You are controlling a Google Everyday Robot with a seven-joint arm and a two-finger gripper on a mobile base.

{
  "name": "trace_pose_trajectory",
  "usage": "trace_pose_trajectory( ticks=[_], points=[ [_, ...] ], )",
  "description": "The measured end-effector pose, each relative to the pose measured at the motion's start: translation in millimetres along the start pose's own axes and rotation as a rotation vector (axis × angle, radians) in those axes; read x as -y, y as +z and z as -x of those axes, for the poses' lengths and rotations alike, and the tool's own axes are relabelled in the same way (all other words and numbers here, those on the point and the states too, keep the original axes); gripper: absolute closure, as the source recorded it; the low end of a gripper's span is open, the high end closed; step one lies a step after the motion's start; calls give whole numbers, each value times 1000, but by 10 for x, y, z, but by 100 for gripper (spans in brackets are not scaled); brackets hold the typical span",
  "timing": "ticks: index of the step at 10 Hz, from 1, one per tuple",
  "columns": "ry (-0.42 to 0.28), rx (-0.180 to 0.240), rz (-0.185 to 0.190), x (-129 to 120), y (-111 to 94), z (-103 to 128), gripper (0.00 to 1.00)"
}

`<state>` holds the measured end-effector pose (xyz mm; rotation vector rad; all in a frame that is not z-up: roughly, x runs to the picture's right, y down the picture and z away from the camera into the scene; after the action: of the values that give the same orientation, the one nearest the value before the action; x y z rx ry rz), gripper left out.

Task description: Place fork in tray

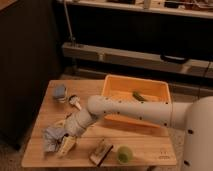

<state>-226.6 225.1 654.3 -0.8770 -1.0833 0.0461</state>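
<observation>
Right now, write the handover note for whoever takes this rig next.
Claw: low over the clutter at the front-left of the table, arm stretched across in front of the tray.
Tray: back-right of the table, with one dark object inside.
Fork: can't be picked out in the clutter; none seen in the tray.
Done: no fork in the tray yet.
Left: bring the fork to the tray and release it.

Lab or workshop: wooden worktable (pixel 150 146), dark metal racks (pixel 125 52) behind; hand (pixel 56 137) over worktable.
</observation>
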Motion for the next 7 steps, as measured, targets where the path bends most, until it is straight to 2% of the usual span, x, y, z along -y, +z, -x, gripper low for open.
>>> trace_pose_trajectory(
  ticks=[4,7],
  points=[
    [-3,-6,63,15,243,-5,21],
    [0,-17,83,16,333,-50,46]
  ],
)
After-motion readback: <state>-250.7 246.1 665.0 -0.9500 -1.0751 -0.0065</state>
